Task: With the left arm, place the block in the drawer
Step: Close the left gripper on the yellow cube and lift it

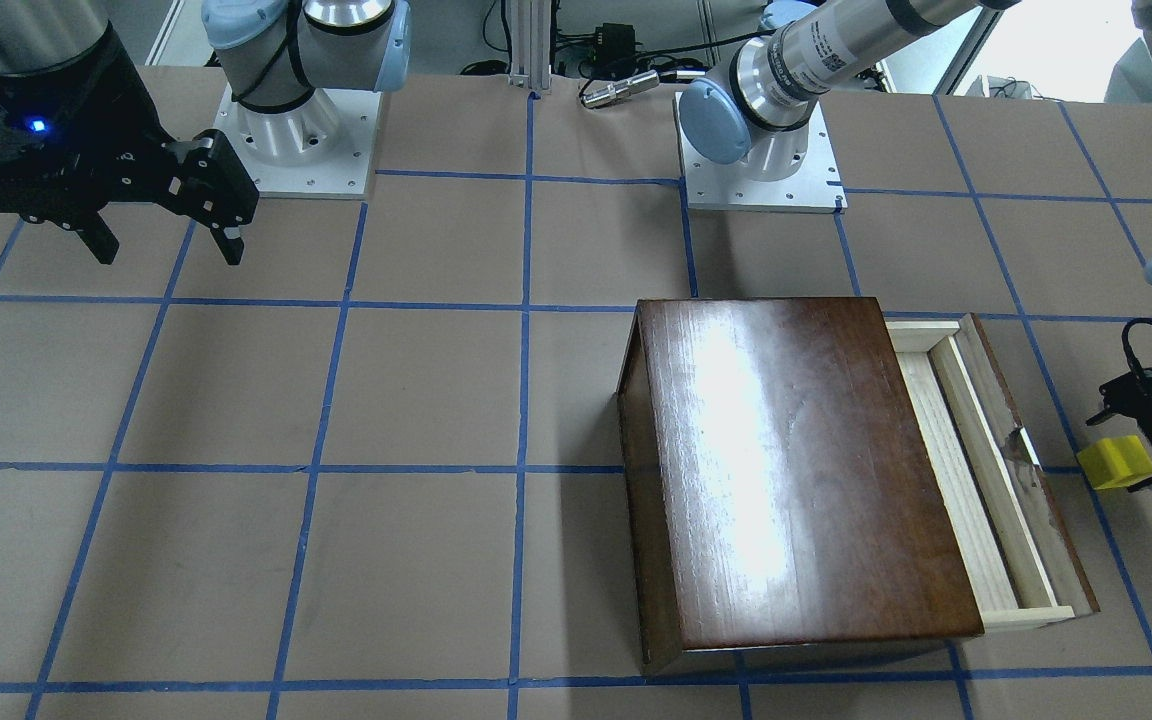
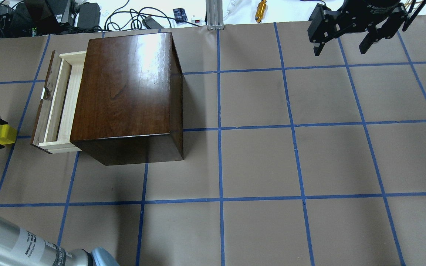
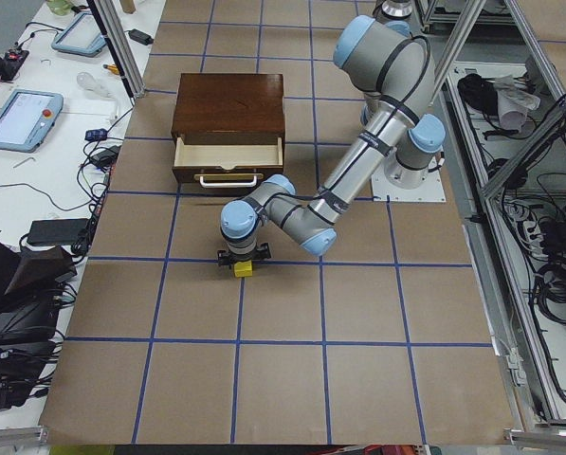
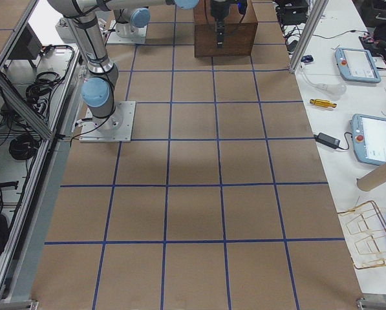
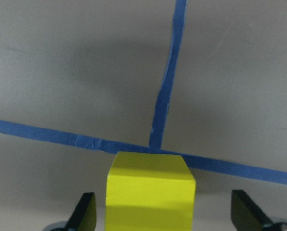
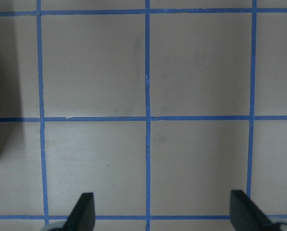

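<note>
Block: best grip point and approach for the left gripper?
I'd pinch the block across its two flat side faces, coming straight down from above. It sits flat on the table, square between the left gripper's open jaws, gaps either side.

Large dark-brown wooden cabinet (image 1: 796, 470): top lacquered to a high gloss, throwing a broad white glare, grain visible beneath. Shallow pale wooden drawer (image 1: 941, 460): tray walls and floor bare and matt with open grain; its dark-brown front panel duller than the cabinet top. Small bright yellow cube block (image 5: 151, 190): smooth, evenly matt faces, plastic in look. Brown table covering (image 2: 257, 162): matt, paper-like, lightly scuffed, gridded with blue adhesive tape strips (image 2: 219, 111) that wrinkle slightly along their edges. Silver-grey left arm (image 1: 816, 55): metal tube with a satin sheen; light-blue joint caps (image 1: 714, 120) smooth, semi-gloss plastic. Black right gripper (image 1: 169, 255): matt finish
</note>
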`<state>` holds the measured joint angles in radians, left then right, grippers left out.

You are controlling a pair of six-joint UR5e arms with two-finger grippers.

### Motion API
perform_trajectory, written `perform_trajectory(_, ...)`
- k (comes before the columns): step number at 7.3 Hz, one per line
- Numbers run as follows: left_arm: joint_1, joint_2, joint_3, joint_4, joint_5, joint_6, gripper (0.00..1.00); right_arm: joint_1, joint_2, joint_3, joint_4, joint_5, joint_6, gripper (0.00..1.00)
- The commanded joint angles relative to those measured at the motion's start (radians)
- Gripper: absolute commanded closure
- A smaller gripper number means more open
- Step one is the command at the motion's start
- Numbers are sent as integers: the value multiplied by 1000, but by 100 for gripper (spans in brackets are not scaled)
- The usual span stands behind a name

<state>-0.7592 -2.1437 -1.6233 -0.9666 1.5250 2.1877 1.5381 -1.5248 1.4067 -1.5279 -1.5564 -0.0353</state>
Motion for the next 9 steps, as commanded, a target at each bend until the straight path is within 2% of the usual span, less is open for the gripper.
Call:
perform_trajectory(1,0,-8,3,3,-8,3,0,0,0,0,0,-1,0,0)
perform_trajectory(4,1,-12,3,14,0,4,0,0,0,0,0,-1,0,0)
perform_trajectory(6,1,-15,5,15,-3,38,13,-1,-1,0,0,-1,0,0)
perform_trajectory(7,1,-19,5,32,-5,38,14,0,-1,0,0,1,0,0)
perform_trajectory(9,1,-22,5,49,-5,41,30,0,0,0,0,-1,0,0)
